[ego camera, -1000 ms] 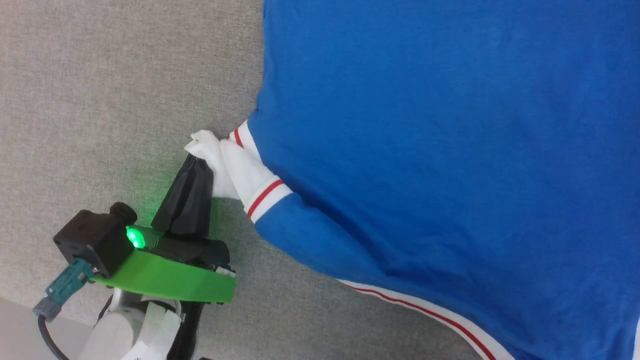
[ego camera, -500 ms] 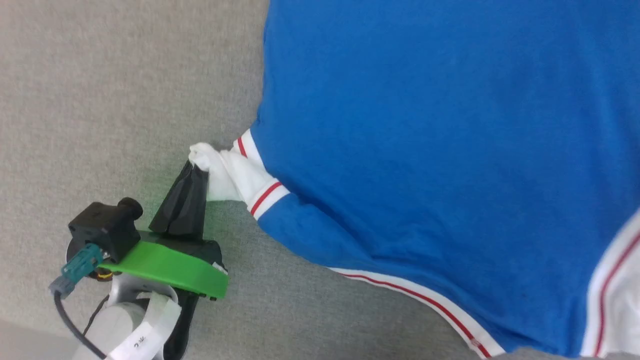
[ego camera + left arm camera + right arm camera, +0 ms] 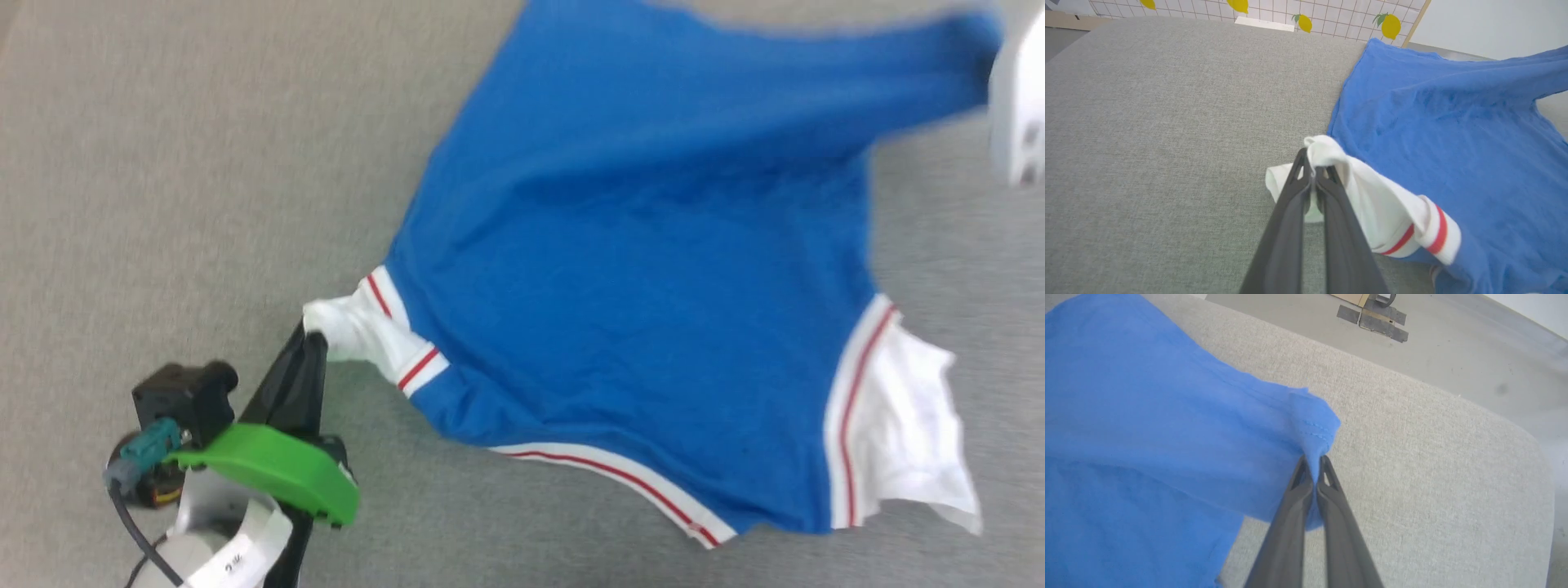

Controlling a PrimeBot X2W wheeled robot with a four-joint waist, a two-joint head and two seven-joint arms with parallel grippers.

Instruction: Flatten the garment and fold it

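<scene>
Garment (image 3: pixel 653 269) lies stretched across the grey padded surface (image 3: pixel 163 204), left gripper (image 3: pixel 1312 175) pinched tight on its white sleeve, right gripper (image 3: pixel 1314 463) pinched tight on a blue stitched edge.

Royal-blue jersey T-shirt (image 3: pixel 653 269) lying spread on grey cloth surface (image 3: pixel 163 163), plain blue side showing. White sleeve (image 3: pixel 351 331) bunching at 8 o'clock, pinched in left gripper (image 3: pixel 1312 163). Second white sleeve (image 3: pixel 906 416) fanning out at 4 o'clock. Blue hem corner (image 3: pixel 1310 420) stretching toward 1 o'clock, pinched in right gripper (image 3: pixel 1314 459). Red-and-white striped trim (image 3: pixel 620 478) running along 6 o'clock edge.
</scene>
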